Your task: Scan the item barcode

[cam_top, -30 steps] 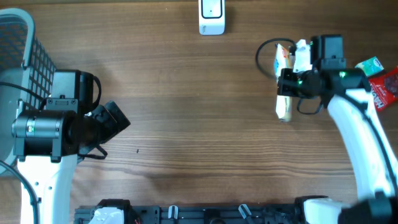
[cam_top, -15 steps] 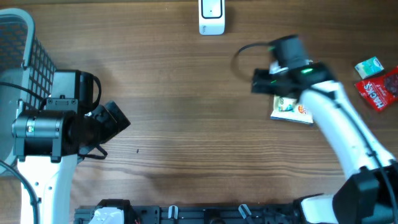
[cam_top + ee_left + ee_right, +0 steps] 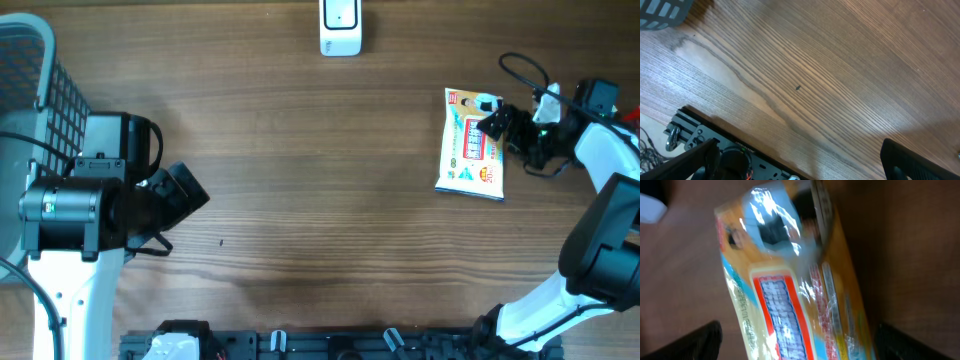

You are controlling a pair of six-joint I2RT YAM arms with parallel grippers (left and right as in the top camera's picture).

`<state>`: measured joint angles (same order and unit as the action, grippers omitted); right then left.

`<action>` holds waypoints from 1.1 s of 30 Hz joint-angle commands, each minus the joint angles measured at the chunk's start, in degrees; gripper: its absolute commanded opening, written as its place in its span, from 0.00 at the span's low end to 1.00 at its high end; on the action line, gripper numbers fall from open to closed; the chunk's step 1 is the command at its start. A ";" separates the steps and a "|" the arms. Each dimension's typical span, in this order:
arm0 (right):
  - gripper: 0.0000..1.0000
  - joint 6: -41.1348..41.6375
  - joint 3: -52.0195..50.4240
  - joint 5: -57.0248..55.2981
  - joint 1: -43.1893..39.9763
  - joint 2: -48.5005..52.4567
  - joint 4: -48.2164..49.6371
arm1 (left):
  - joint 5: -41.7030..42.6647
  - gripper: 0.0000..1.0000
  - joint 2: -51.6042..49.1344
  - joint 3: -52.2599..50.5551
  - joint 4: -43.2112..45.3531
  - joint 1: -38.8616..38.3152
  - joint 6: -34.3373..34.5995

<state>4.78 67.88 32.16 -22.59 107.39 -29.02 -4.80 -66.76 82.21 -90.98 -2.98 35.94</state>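
The item, a flat yellow snack packet [image 3: 470, 150] with a red-framed label, lies face up on the wooden table at the right. My right gripper [image 3: 496, 124] hovers over its upper right edge, open. In the right wrist view the packet [image 3: 790, 290] fills the frame, and the right gripper [image 3: 805, 347] stands wide with a dark finger at each lower corner, clear of the wrapper. No barcode is readable on the packet. The white scanner [image 3: 340, 28] sits at the far edge, centre. My left gripper [image 3: 186, 196] rests open at the left over bare wood [image 3: 800, 87].
A grey plastic basket [image 3: 35, 70] stands at the far left beside the left arm. A black cable [image 3: 522, 66] loops above the right wrist. A black rail [image 3: 330, 345] runs along the table's front edge and also shows as the rail [image 3: 695, 130] in the left wrist view.
The right gripper opened and let go of the packet, which went from standing on edge to lying flat. The right arm swung left, then back right. The left arm has not moved.
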 commanded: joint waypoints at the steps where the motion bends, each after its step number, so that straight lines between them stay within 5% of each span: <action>1: 0.96 -0.33 0.74 0.33 0.22 0.33 4.68 | -0.15 1.00 0.00 0.02 0.04 0.26 0.76; 12: 0.88 -4.76 0.68 2.93 1.09 12.92 9.60 | -0.15 1.00 0.00 0.02 0.04 0.26 0.76; 14: 0.73 -4.68 0.68 3.34 1.11 14.78 10.43 | -0.15 1.00 0.00 0.02 0.04 0.26 0.76; 19: 0.04 -3.85 1.05 3.93 1.18 15.21 10.43 | -0.15 1.00 0.00 0.02 0.04 0.26 0.76; 26: 0.04 8.07 4.83 18.82 1.18 10.43 10.88 | -0.15 1.00 0.00 0.02 0.04 0.26 0.76; 33: 0.04 32.98 5.62 42.10 2.71 9.73 19.58 | -0.15 1.00 0.00 0.02 0.04 0.26 0.76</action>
<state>25.17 72.10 61.49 -21.54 119.31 -11.07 -4.80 -66.76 82.21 -90.91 -2.98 35.94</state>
